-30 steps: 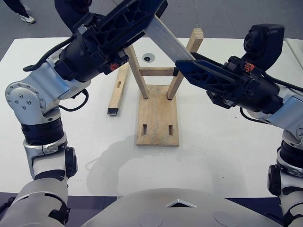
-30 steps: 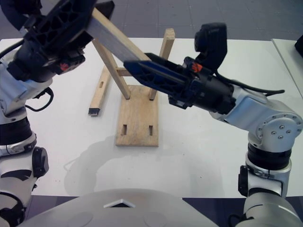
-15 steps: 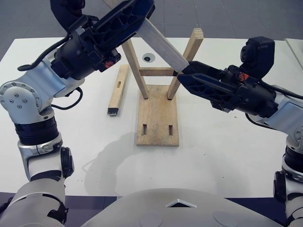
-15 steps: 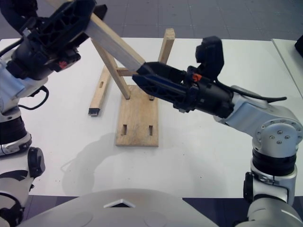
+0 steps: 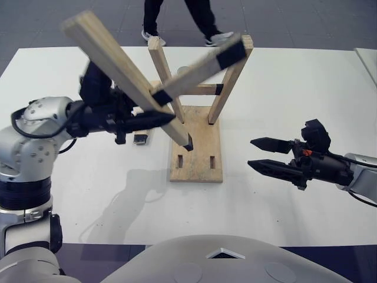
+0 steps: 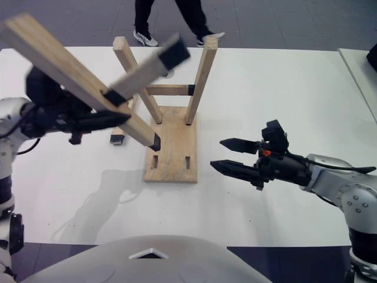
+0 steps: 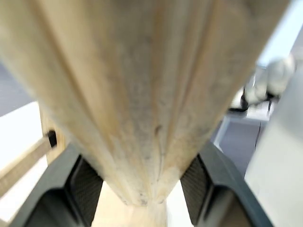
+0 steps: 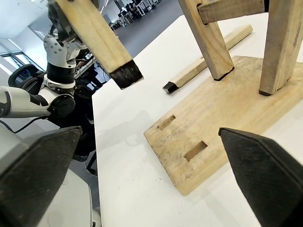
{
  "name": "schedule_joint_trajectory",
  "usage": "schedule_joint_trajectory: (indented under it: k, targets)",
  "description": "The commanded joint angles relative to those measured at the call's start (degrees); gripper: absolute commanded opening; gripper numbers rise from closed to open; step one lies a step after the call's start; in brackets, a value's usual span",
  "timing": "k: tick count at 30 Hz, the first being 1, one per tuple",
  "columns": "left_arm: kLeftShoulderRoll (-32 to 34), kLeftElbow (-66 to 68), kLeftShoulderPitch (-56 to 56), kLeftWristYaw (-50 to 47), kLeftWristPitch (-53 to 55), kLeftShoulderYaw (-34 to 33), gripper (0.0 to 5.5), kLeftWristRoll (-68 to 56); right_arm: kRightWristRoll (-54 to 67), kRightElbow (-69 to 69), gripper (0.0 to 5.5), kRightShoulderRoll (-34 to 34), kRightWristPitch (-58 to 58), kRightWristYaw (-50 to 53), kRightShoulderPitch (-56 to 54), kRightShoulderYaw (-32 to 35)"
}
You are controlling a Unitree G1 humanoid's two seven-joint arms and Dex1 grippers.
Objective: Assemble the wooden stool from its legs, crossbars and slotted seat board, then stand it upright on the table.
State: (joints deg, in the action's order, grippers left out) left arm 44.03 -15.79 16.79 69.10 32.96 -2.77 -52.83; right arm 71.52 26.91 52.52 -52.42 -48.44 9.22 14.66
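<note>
The slotted seat board point(image 5: 197, 150) lies flat on the white table. Two legs point(image 5: 165, 76) stand in its far slots, joined by a crossbar point(image 5: 197, 89). Its two near slots point(image 8: 165, 123) are empty. My left gripper point(image 5: 154, 118) is shut on a third leg point(image 5: 112, 59), held slanted in the air with a black-tipped crossbar point(image 5: 200, 71) sticking out of it. That leg's dark lower end point(image 8: 124, 75) hovers above the board's near left part. My right gripper point(image 5: 250, 152) hangs open to the right of the board, holding nothing.
A loose leg point(image 8: 208, 64) lies on the table left of the board, largely hidden behind the held leg in the head views. The table's far edge runs just behind the standing legs. Bare tabletop stretches in front and to the right.
My left arm has dropped and turned, swinging the held leg down over the board. My right gripper has drawn back from the leg's lower end to the right front.
</note>
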Motion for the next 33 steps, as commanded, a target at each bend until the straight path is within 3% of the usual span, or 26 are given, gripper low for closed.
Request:
schedule_joint_trajectory:
  k: [1, 13, 20, 27, 33]
  targets:
    - [-1.2, 5.3, -1.8, 6.7, -8.1, 5.4, 2.04, 9.3, -2.7, 0.7, 5.40, 0.0, 0.1, -1.0, 0.1, -0.7]
    - [-6.0, 20.9, -1.9, 13.8, -21.7, 11.9, 2.04, 23.0, -4.9, 1.5, 5.40, -0.4, -0.8, -1.1, -0.6, -1.5]
    - [-1.7, 27.1, 0.9, 16.2, -32.0, 19.0, 2.04, 36.2, -4.9, 2.6, 5.40, -1.9, -1.1, 0.7, 0.0, -1.3]
    - [-0.2, 22.8, -6.5, 4.4, -31.0, 23.3, 2.04, 44.8, -4.7, 4.4, 5.40, -4.3, -0.4, 3.7, 3.0, -0.4]
    - [-0.9, 26.4, -9.9, -4.6, -39.6, 24.1, 2.04, 49.6, -4.7, 4.4, 5.40, -5.3, -0.4, 5.0, 3.3, -0.1]
